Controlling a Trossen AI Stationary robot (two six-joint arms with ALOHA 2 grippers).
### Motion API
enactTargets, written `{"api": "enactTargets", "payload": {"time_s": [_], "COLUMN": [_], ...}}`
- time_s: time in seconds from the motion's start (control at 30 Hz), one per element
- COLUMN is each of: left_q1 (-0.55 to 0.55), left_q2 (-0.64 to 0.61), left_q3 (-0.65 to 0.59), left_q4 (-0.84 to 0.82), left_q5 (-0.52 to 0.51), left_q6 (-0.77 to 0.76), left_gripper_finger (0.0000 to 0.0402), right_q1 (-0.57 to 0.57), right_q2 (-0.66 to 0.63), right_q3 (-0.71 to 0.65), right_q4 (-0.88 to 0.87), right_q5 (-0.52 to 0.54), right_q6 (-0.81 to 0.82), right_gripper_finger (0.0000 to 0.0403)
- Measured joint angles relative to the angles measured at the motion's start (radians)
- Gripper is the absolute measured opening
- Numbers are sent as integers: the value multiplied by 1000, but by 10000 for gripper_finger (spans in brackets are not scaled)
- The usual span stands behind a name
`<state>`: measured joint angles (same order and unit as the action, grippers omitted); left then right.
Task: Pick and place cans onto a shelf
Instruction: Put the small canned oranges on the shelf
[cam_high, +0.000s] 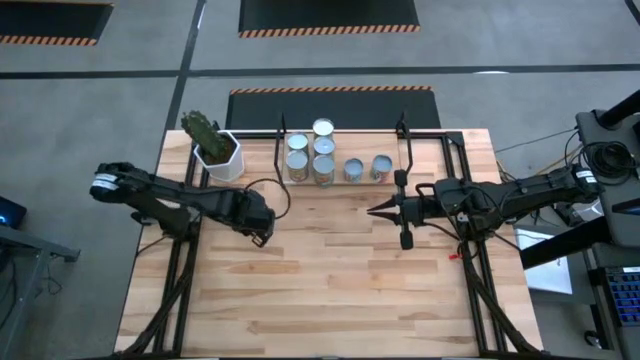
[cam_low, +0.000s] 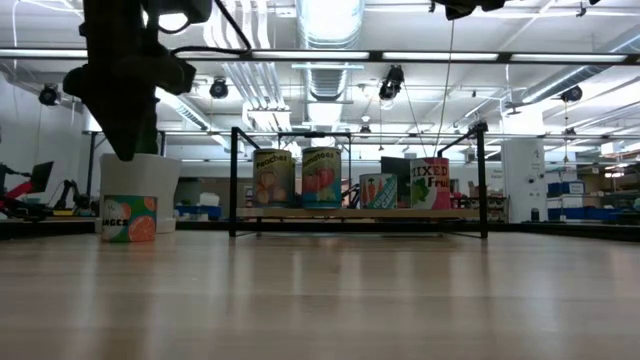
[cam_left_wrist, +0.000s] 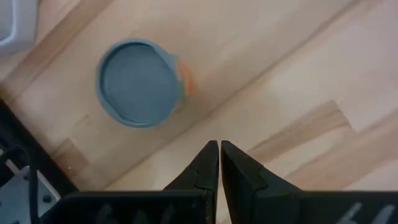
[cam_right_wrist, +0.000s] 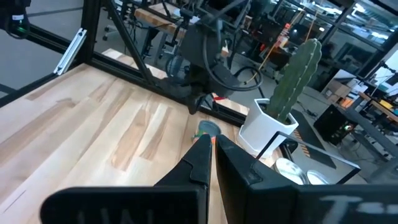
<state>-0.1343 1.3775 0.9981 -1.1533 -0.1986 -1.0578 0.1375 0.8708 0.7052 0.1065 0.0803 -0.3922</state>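
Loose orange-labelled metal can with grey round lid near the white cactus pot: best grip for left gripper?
Pinch the orange-labelled can across its side wall, descending from above: it stands upright, lid up, apart from the white pot. Left gripper is shut; open first.

The low light-wood shelf with thin black uprights stands at the back middle of the large wooden tabletop. Seven small metal cans sit on the shelf: five crowd its left half in two rows running front to back, two stand side by side toward its right end. The white hexagonal cactus pot stands just left of the shelf. One more orange-labelled metal can stands on the table in front of that pot. The left gripper is before the shelf's left end, the right gripper before its right end.
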Motion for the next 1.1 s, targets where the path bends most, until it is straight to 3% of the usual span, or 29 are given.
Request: {"api": "enactTargets", "payload": {"time_s": [0.13,0.27,0.5,0.67,0.8,0.93,1.1], "left_q1": [59,122,249,277,277,278,278], "left_q2": [-1,-2,-2,-2,-2,-3,-6], "left_q3": [-4,-5,-6,-6,-6,-25,-86], "left_q4": [1,11,11,15,49,91,89], "left_q5": [-2,1,2,-32,-38,-41,-41], "left_q6": [37,107,155,154,152,154,118], "left_gripper_finger": [5,42,175,273,325,349,349], "right_q1": [0,0,0,0,0,0,0], "right_q2": [-8,-22,-33,-34,-34,-34,-34], "right_q3": [0,0,0,0,0,0,0], "right_q4": [-16,-44,-76,-104,-111,-111,-118], "right_q5": [0,0,0,0,0,0,0], "right_q6": [7,18,35,37,42,44,44], "right_gripper_finger": [12,12,12,12,12,12,12]}}
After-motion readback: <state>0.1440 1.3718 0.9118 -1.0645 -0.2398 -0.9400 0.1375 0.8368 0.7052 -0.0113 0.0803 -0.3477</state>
